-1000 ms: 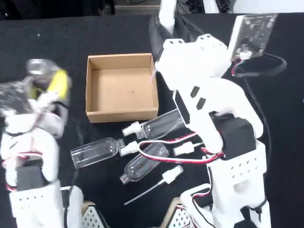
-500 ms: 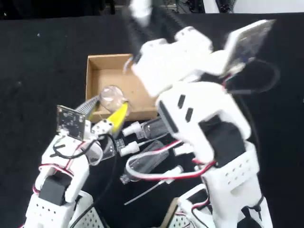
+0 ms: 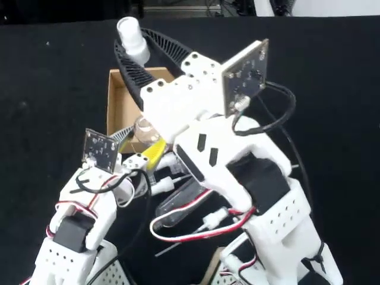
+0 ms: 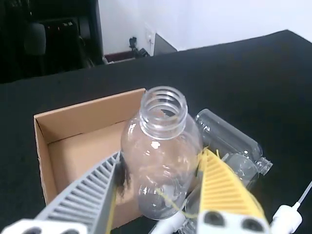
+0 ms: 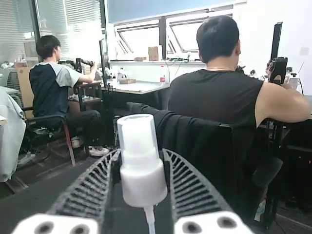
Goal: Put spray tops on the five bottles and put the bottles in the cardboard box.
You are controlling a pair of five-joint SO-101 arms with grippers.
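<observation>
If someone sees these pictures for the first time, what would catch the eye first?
First, the right hand, high over the far side of the cardboard box, shut on a white spray top. Next, the left hand holds a clear bottle, neck up and without a top, over the box's near edge. Another clear bottle lies on the black table beside the box.

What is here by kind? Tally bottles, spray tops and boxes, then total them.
Bottles: 4, one in the left gripper, three lying on the table.
Spray tops: 5, one in the right gripper, four lying on the table.
Cardboard box: 1.
Total: 10 seen; the arms may hide more.
</observation>
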